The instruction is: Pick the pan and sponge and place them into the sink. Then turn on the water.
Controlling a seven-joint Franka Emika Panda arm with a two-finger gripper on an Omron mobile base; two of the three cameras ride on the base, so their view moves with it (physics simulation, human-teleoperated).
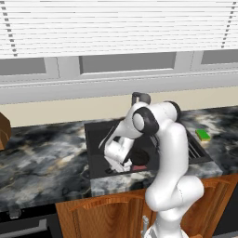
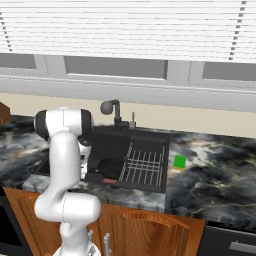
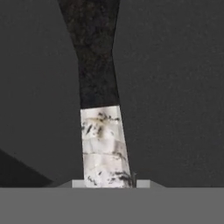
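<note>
pan (image 2: 107, 167) in sink (image 2: 150, 134), sponge (image 2: 179, 162) beside rim

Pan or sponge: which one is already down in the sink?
The black pan lies in the sink; the green sponge sits on the counter.

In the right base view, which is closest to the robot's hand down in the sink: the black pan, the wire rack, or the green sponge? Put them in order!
1. The small round black frying pan, in the sink right by the gripper.
2. The wire rack, in the sink's right half.
3. The bright green sponge, farthest, on the marble counter right of the sink.
</note>
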